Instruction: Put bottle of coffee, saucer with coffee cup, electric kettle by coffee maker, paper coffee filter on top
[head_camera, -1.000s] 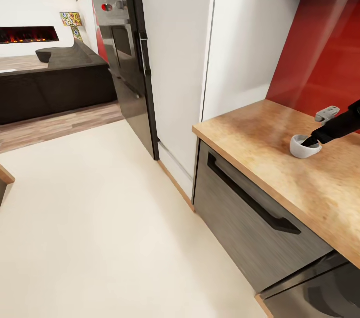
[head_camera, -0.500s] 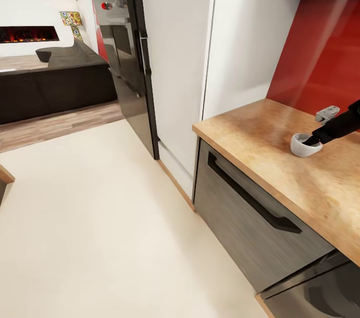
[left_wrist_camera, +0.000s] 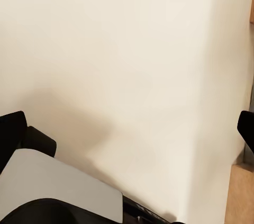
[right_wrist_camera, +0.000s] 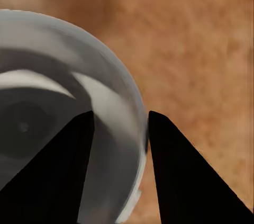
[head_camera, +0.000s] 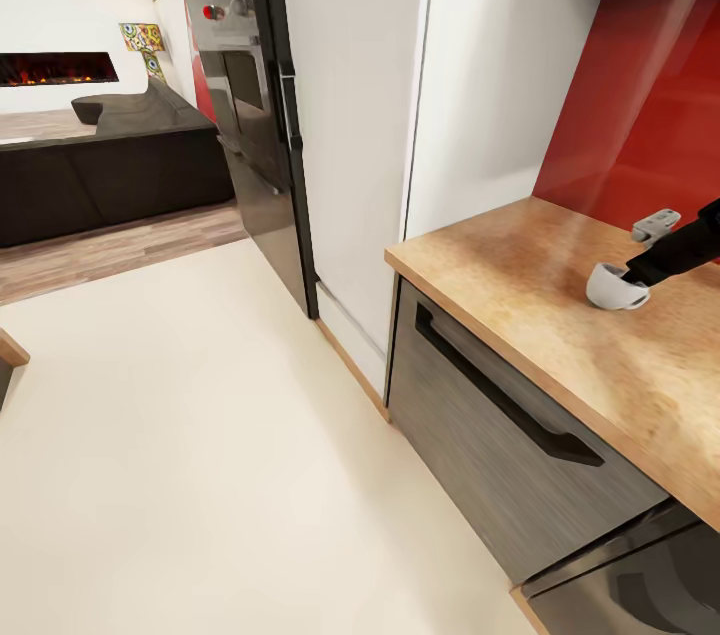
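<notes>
Small plain white coffee cup (head_camera: pixel 612 286) sits tilted on the light beige wood-look desk (head_camera: pixel 520 275), near the red backsplash (head_camera: pixel 650 85); whether it rests on the desk or is raised off it, can't tell. Cup interior (right_wrist_camera: pixel 32 123) looks empty. Right claw (head_camera: pixel 634 279) straddles the cup rim: one black finger (right_wrist_camera: pixel 53 176) inside the bowl, the other (right_wrist_camera: pixel 185 176) outside, jaws narrow on the wall. The small grey fitting (head_camera: pixel 655 225) just behind the cup is part of the right claw. Below the desk from the cup: glossy grey cabinet front with black handle (head_camera: pixel 510 405). Left claw: black fingertip (left_wrist_camera: pixel 11 131) over pale floor (left_wrist_camera: pixel 127 65); its opening, can't tell.
</notes>
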You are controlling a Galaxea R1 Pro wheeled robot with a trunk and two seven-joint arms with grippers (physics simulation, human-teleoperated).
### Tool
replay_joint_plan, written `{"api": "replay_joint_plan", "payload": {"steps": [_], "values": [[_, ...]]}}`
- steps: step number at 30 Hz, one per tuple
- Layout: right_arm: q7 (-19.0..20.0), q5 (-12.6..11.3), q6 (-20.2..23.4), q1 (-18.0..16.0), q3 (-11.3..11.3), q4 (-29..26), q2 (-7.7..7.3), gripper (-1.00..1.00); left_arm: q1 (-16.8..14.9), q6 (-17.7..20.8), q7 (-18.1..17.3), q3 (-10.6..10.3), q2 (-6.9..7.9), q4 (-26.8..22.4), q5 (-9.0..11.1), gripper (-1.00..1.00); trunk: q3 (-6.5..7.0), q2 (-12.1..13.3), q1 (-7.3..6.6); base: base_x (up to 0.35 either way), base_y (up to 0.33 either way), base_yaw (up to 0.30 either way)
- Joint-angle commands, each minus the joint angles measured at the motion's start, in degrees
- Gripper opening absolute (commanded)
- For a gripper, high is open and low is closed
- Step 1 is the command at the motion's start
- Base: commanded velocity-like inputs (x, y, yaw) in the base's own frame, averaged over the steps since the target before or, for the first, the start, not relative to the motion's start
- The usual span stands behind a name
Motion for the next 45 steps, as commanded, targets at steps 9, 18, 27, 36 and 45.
{"api": "replay_joint_plan", "payload": {"steps": [9,18,27,36,45], "values": [[0.59,-0.50,1.39,0.21,0.22,-0.07,0.05,-1.00,0.01,-0.19,-0.07,-0.15,-0.01,-0.06,0.12,1.00,0.48,1.19,-0.65,0.000,0.000,0.000],[0.63,-0.50,1.39,0.20,0.22,-0.14,0.05,-1.00,0.01,-0.12,-0.07,-0.33,-0.04,-0.06,0.12,1.00,2.10,4.80,-2.63,0.000,0.000,0.000],[0.75,-0.42,1.54,0.19,0.20,-0.40,-0.01,-1.00,0.01,-0.10,-0.07,-0.35,-0.02,-0.09,0.12,1.00,3.71,8.41,-4.60,0.000,0.000,0.000],[0.80,0.07,3.55,0.15,-0.05,-0.64,-0.05,-1.00,0.01,-0.10,-0.07,-0.35,-0.01,-0.13,0.12,1.00,5.33,12.02,-6.58,0.000,0.000,0.000],[0.77,0.10,8.52,0.15,0.04,-1.04,-0.12,-1.00,0.01,-0.10,-0.07,-0.28,-0.06,-0.07,0.12,1.00,5.87,13.22,-7.24,0.000,0.000,0.000]]}}
